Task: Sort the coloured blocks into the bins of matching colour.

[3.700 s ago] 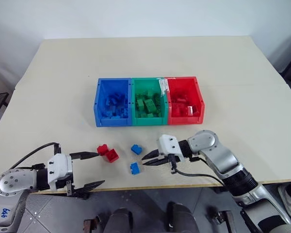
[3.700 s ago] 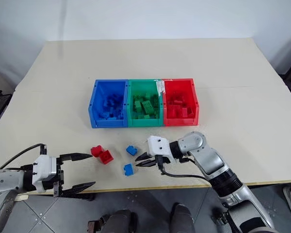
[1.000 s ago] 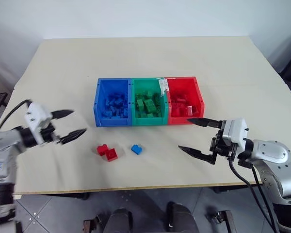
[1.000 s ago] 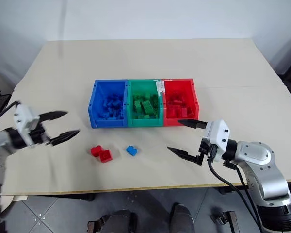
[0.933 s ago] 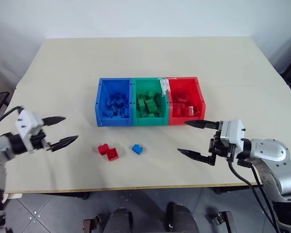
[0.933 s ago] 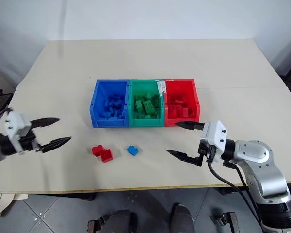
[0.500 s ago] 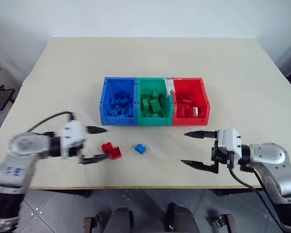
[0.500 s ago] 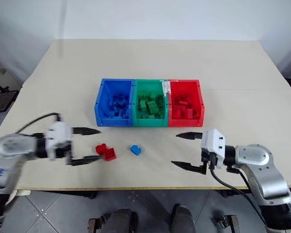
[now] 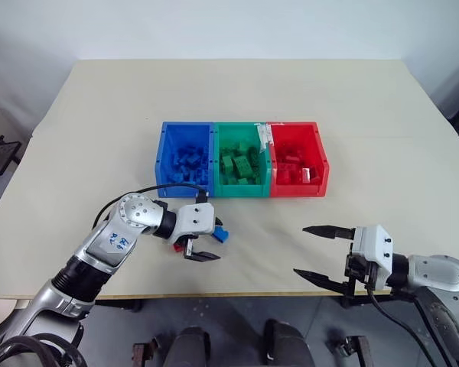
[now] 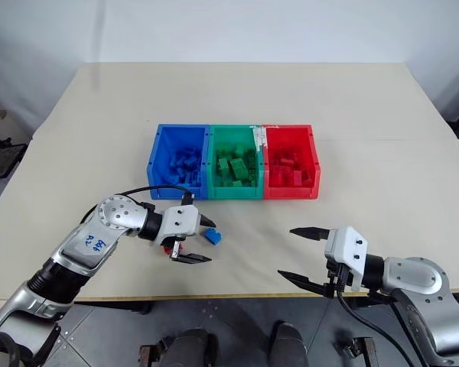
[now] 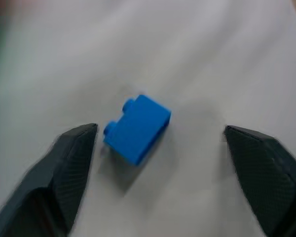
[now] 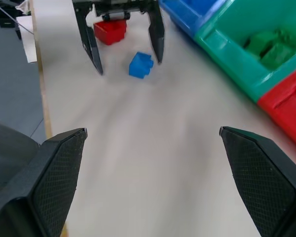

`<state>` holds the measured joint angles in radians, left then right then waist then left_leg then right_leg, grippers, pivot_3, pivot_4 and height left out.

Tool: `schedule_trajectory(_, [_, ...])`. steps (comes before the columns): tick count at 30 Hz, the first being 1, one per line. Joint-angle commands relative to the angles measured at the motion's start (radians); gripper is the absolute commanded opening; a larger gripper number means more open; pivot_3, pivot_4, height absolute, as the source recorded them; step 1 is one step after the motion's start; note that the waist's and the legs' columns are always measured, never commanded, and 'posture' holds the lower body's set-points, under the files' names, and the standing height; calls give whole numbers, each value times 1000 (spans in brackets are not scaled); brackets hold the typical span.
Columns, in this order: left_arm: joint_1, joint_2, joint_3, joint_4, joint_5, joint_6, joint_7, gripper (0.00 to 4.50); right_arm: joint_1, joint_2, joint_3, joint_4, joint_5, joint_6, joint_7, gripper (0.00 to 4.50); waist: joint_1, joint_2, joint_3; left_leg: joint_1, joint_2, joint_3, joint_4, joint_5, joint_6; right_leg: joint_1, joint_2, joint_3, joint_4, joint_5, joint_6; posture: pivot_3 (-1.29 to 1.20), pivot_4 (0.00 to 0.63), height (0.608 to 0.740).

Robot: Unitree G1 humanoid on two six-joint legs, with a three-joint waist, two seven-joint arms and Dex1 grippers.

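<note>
Here the left gripper (image 10: 194, 239) straddles the blue brick (image 11: 137, 128), fingers apart; one fingertip is far nearer, so closing may shove it aside; the right gripper (image 10: 303, 257) gapes empty

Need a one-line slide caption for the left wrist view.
Open left gripper straddling a lone blue block on the table.
</note>
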<state>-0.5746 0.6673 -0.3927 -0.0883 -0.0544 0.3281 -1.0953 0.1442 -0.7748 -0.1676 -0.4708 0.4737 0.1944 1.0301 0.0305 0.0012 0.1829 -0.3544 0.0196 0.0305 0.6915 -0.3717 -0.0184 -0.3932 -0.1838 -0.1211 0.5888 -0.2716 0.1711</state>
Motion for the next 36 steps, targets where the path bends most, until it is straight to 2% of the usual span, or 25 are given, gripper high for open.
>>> schedule_trajectory(1, [-15, -25, 0, 18, 17, -9, 8, 2976, 33, -6, -47, -58, 25, -6, -6, 4500, 0, 0, 0, 0, 0, 0, 1, 0, 0, 0, 0, 0, 0, 0, 0, 0, 150, 740])
schedule_trajectory(5, [-11, -42, -5, 22, 18, -12, -10, 1759, 61, -3, -63, -71, 19, -17, -9, 4500, -1, 0, 0, 0, 0, 0, 1, 0, 0, 0, 0, 0, 0, 0, 0, 0, 150, 740])
schedule_trajectory(6, [-6, -38, -2, 17, 18, -8, -14, 1573, 65, -2, -67, -70, 17, -20, -10, 4500, -1, 0, 0, 0, 0, 0, 1, 0, 0, 0, 0, 0, 1, 0, 0, 0, 150, 740])
schedule_trajectory(9, [13, -22, 30, 10, 12, -13, -6, 1573, 73, 3, -72, -65, 13, -26, -14, 4500, -2, 0, 0, 0, 0, 0, 1, 0, 0, 0, 0, 1, 1, 0, 0, 0, 150, 740])
schedule_trajectory(14, [14, -121, 249, 6, -121, 37, 146, 1573, 32, 31, -63, -63, 32, -22, -51, 4500, -2, -1, 0, 0, 0, 0, 2, 0, 0, 0, 0, 1, 1, 0, 0, 0, 150, 740])
schedule_trajectory(20, [-6, -181, 464, 4, -174, 69, 359, 1573, -66, 157, -47, -57, 36, -41, -182, 4500, -6, -1, 0, 0, 0, -1, 2, 0, 0, 0, 0, 1, 2, 0, 0, 0, 150, 740])
schedule_trajectory(24, [-51, -210, 483, 80, -90, 30, 523, 1573, -129, 223, -18, -33, -14, -58, -252, 4500, -2, -1, 0, 1, 0, -1, 2, 0, 0, 0, 0, 1, 2, 0, 0, 0, 150, 740])
schedule_trajectory(27, [-64, -266, 489, 108, -114, 49, 579, 1573, -153, 231, -2, -25, -25, -56, -260, 4500, -2, -1, 0, 0, 0, -1, 3, 0, 0, 1, 0, 1, 2, 0, 0, 0, 150, 740])
schedule_trajectory(30, [-36, -284, 503, 90, -148, 76, 575, 2534, -163, 214, 13, -12, -31, -60, -236, 4500, -6, -1, 0, 0, 0, -1, 2, 0, 0, 0, 0, 0, 1, 0, 1, 0, 150, 740])
schedule_trajectory(34, [-8, -251, 513, 72, -160, 70, 546, 3776, -177, 204, 18, 9, -31, -66, -210, 4500, -11, -1, 0, 1, 0, -1, 1, 0, 0, 0, 0, 0, 2, 0, 1, 0, 150, 740])
schedule_trajectory(36, [37, -215, 559, 26, -201, 84, 516, 4431, -188, 196, 30, 23, -33, -72, -186, 4500, -14, -1, 0, 1, 0, -1, 0, 0, 0, 0, 0, 0, 2, 0, 1, 0, 150, 740])
